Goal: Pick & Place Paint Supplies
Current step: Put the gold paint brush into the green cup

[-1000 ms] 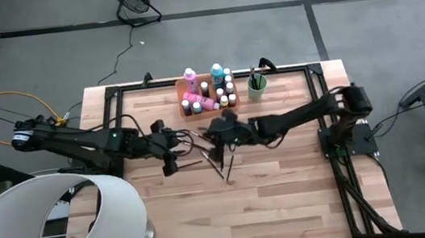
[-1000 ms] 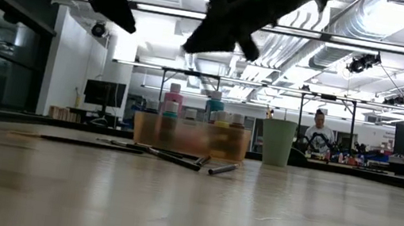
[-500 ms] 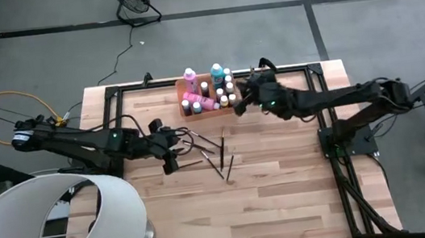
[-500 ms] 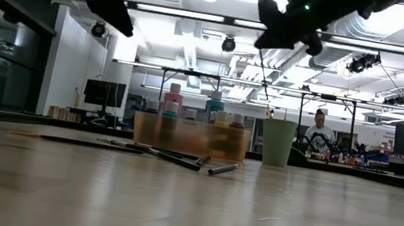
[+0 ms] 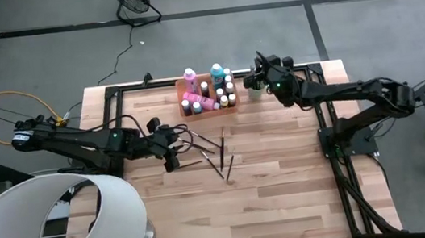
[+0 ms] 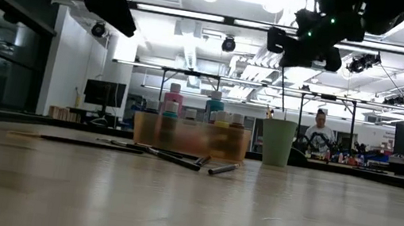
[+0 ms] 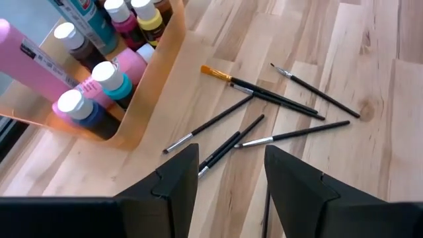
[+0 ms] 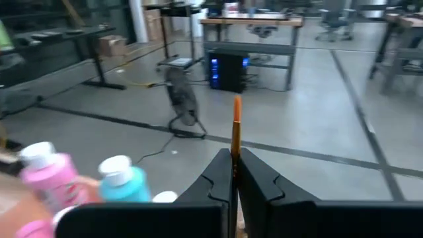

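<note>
Several thin dark paintbrushes [image 5: 215,153] lie loose on the wooden table, also seen in the left wrist view [image 7: 277,112]. Small paint bottles [image 5: 207,87] stand and lie in the translucent orange tray [image 5: 233,107] at the far edge. The light green cup [image 5: 256,91] stands just right of the tray. My left gripper [image 5: 169,146] hovers open, left of the loose brushes. My right gripper [image 5: 256,75] hangs above the cup, shut on one paintbrush [image 8: 236,122]. My right gripper pinches one paintbrush between its two fingertips, by the shaft [image 8: 234,153] a short way below the orange bristles [image 8: 236,106]. The fingers come nearly level and lie across the brush. The brush is lifted clear and roughly upright, its handle [image 6: 281,93] hanging toward the cup.
A black metal frame [image 5: 321,114] runs along the table's left, far and right sides. A large white lampshade-like cylinder [image 5: 55,228] stands over the near left corner. The near half of the table [image 5: 248,212] is bare wood.
My right gripper has carried a brush from the loose brushes at mid-table toward the far right, ending over the green cup. It rose a little and tipped from pointing down to nearly level. The brush stays pinched.
</note>
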